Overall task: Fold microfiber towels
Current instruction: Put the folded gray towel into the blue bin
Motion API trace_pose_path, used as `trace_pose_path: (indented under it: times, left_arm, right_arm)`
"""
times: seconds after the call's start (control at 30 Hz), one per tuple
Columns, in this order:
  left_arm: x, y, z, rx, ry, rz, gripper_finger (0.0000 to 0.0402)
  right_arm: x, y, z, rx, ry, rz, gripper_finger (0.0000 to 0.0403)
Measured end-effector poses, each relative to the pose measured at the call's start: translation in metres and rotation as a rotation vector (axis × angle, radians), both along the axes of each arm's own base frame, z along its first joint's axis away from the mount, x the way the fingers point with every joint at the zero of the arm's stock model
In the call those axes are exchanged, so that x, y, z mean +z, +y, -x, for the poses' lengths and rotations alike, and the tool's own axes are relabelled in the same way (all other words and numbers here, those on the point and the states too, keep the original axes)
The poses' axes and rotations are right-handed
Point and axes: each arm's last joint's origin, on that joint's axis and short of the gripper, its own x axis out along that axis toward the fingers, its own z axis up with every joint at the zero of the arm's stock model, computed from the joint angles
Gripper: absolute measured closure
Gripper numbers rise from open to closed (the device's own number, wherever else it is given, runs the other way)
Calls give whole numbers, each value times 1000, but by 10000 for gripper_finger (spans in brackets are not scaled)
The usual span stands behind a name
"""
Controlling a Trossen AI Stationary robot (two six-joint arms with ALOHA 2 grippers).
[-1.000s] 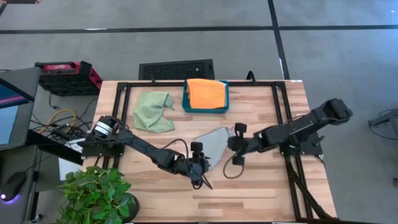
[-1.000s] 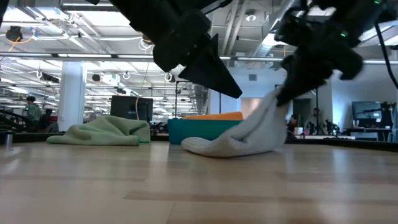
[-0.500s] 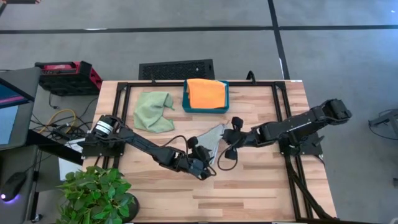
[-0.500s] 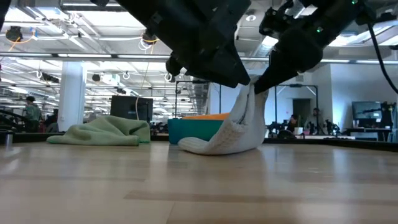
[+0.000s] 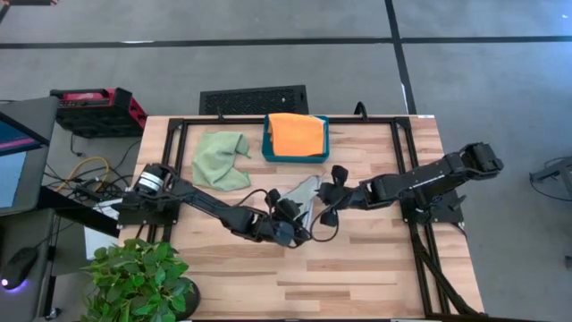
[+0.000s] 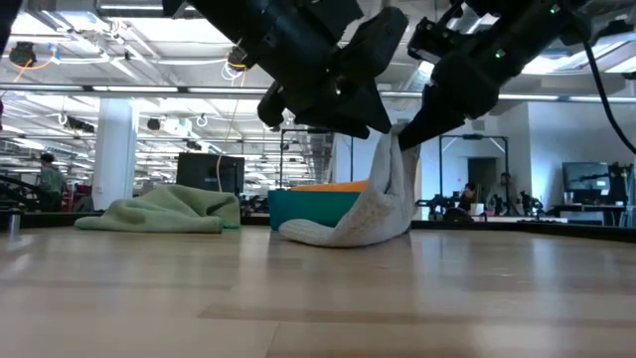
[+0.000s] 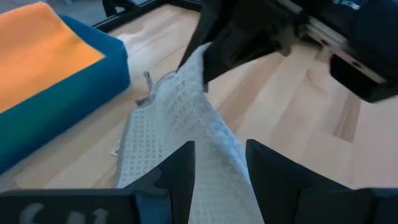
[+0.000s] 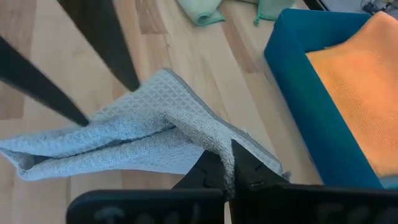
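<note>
You are in the middle of folding the pale grey waffle-weave microfiber towel (image 5: 304, 194), which sits near the centre of the wooden slatted table (image 5: 375, 268), just in front of the rigid teal rectangular tray (image 5: 268, 146) that holds the folded orange microfiber towel (image 5: 296, 133). Your right gripper (image 8: 227, 163) has its fingers pinched together on one corner of the grey cloth and holds it up off the table, so in the low view the towel hangs as a peak with its lower part bunched on the wood. Your left gripper (image 7: 217, 163) is just beside it with its two dark fingers apart, straddling the raised ridge of fabric without clamping it. The crumpled light green microfiber towel (image 5: 222, 159) lies untouched further back on the left side, beside the tray. I would judge the step in hand to be bringing a lifted edge across to make a fold, with the left gripper about to take its own hold. The next move calls for closing the left fingers on a single layer near the free edge, not on the doubled bunch, then moving both grippers together so the cloth lays flat rather than rolling. Watch the closeness of the two grippers; they look nearly touching.
</note>
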Motion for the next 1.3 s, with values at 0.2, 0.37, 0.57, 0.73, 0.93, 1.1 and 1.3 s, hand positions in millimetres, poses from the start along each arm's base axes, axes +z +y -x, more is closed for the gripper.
trace_pose_path:
  times: [0.2,0.37,0.57,0.73,0.93,1.1,1.3]
  left_arm:
    - [-3,5,-3,9,-10,26,266]
    - [-16,6,-11,4,-9,13,266]
    - [-29,6,-17,-9,-11,-25,266]
    - [-28,7,-17,13,-39,22,266]
    - [-27,6,-18,7,-68,73,266]
    - [-41,7,-21,4,-48,84,266]
    - [-44,5,-24,-20,-43,128,266]
  right_arm:
    - [0,-2,0,4,5,10,391]
    - [0,-2,0,6,7,12,391]
    - [0,-2,0,10,8,17,391]
    - [0,-2,0,10,8,17,390]
    - [0,-2,0,10,8,17,390]
    - [0,-2,0,10,7,17,389]
    - [0,-2,0,10,9,17,389]
